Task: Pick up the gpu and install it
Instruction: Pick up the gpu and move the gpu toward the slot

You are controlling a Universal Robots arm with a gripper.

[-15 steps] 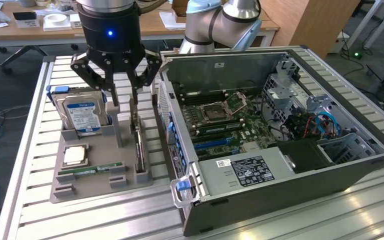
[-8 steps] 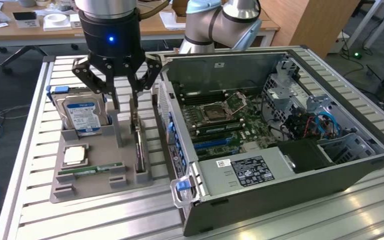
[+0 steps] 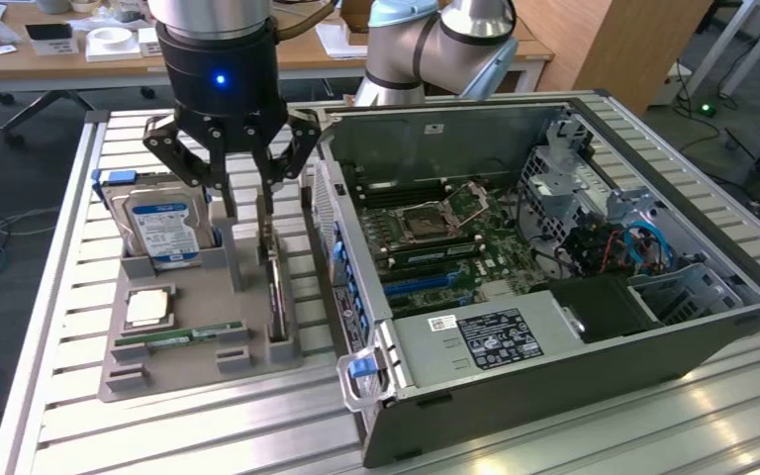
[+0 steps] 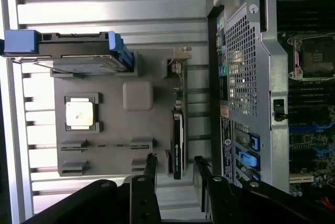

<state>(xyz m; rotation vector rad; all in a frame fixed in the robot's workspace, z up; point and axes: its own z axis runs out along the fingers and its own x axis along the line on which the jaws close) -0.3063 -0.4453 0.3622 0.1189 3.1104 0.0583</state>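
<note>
1. The gpu (image 3: 273,282) stands on its long edge in a slot of the grey holder tray (image 3: 195,374), on the side of the tray nearest the open computer case (image 3: 552,336). From where I stand it looks fully seated there, not yet lifted.
2. Its long axis runs alongside the case wall, from the hard drive's end of the tray towards the near edge of the slatted table (image 3: 155,435). From the wrist view the gpu (image 4: 178,143) reads as a thin dark strip. What looks like a pale metal bracket sits at the end closer to the hard drive (image 4: 78,56).
3. The gripper (image 3: 241,190) hangs above the card with its fingers partly open and nothing between them. In the wrist view the gripper (image 4: 175,158) has one finger on each side of the strip. Its closing line therefore crosses the card's thin dimension, not its length.
4. That is the relation that counts. The card lies below the tool with its flat faces turned to the two fingers. I'd judge it lined up, with no contact made.
5. Further out, the hard drive (image 3: 162,233) stands upright to the exterior view's left of the card. A processor chip (image 3: 149,307) lies flat in its pocket and a RAM stick (image 3: 175,336) stands on its long edge in its holder. The motherboard (image 3: 439,237) sits exposed inside the case.
</note>
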